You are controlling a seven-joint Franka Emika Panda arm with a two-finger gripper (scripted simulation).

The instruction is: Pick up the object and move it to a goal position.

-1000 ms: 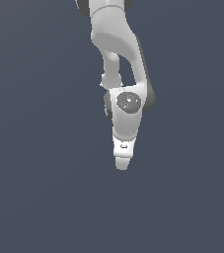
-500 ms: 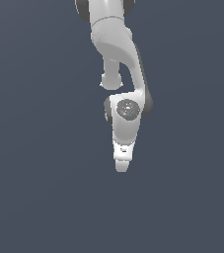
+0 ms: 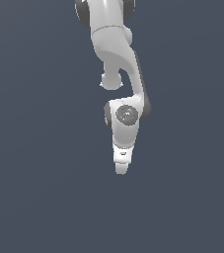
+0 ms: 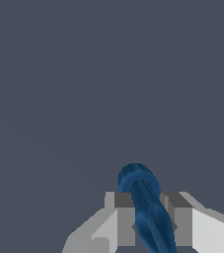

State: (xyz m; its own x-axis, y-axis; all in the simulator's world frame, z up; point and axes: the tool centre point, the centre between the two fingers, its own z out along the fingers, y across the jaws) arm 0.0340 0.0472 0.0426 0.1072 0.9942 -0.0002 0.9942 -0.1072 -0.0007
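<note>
Count: one arm, one pincer, one object; nothing else is showing in either view.
Pincer: in the wrist view the pincer (image 4: pixel 150 217) is sitting closest to the camera, its two grey fingers (image 4: pixel 125 220) standing on either side of the object, with white housing spreading out behind them.
Pincer state: the fingers are pressing against both flanks of the object, so the pincer is clenching around it and carrying it.
Object: the dark blue object (image 4: pixel 145 207) is lying between the fingers as a long, glossy shape, its rounded ringed end poking out past the fingertips.
Object in the exterior view: it is too small or too hidden there to make out; only the white tip of the pincer (image 3: pixel 121 167) is pointing downward.
Arm: the white arm (image 3: pixel 118 59) is hanging down from the top edge of the exterior view, bending at a joint with a dark round cap (image 3: pixel 127 114) just above the pincer.
Obstructions: the pincer's own fingers are covering the object's sides in the wrist view.
Containers: I cannot see any in these views.
Background: beyond the pincer, a flat slate-grey surface (image 3: pixel 34 197) is filling the whole scene; whether it is a desk or a floor I cannot tell.
</note>
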